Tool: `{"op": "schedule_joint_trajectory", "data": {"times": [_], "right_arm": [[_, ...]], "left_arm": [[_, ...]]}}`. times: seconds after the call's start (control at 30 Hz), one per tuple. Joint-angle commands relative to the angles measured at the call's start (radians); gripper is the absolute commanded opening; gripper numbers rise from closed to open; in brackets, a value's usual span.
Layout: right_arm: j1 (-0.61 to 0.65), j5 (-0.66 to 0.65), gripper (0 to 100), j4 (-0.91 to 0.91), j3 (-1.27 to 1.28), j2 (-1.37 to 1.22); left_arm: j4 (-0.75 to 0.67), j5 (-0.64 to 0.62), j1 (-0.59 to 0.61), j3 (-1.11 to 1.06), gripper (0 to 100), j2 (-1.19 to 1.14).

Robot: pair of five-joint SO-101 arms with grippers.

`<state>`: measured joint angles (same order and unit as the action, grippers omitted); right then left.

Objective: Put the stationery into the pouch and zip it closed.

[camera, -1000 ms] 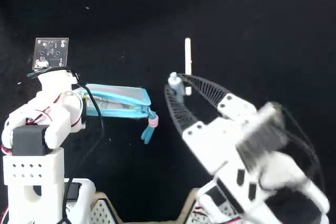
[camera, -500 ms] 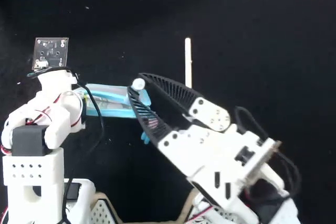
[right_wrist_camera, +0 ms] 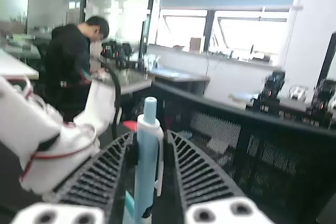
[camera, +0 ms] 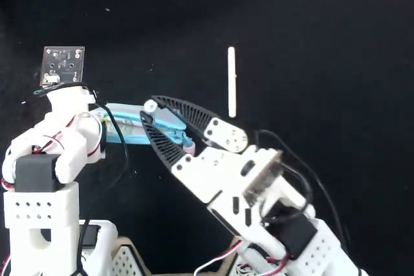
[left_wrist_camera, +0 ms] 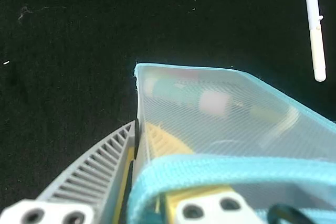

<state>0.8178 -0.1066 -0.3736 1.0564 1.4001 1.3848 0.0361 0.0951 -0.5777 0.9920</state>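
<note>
Your left jaws clamp pouch (left_wrist_camera: 220, 124) to steady it; right jaws grip pen (right_wrist_camera: 146, 166) above pouch, likely for insertion

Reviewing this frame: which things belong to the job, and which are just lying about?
Belongs to the job: mesh pouch, gripped by the left hand; blue-and-white pen in the right hand, above it; white pen lying loose.
Just lying about: nothing.
</note>
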Motion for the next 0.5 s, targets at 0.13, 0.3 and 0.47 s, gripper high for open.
{"op": "schedule_joint_trajectory", "data": {"times": [0.13, 0.3, 0.47], "right_arm": [[0.005, 0.003, 1.3, 0.017, 0.119, 0.008], [0.023, 0.003, 13.2, -0.117, 0.094, 0.008], [0.074, 0.003, 13.9, -0.281, -0.027, 0.008]], "left_arm": [[-0.011, -0.008, 0.01, 0.001, 3, 0.0], [-0.011, -0.008, 0.01, 0.001, 3, 0.0], [-0.012, -0.008, 0.008, 0.001, 3, 0.0]]}}
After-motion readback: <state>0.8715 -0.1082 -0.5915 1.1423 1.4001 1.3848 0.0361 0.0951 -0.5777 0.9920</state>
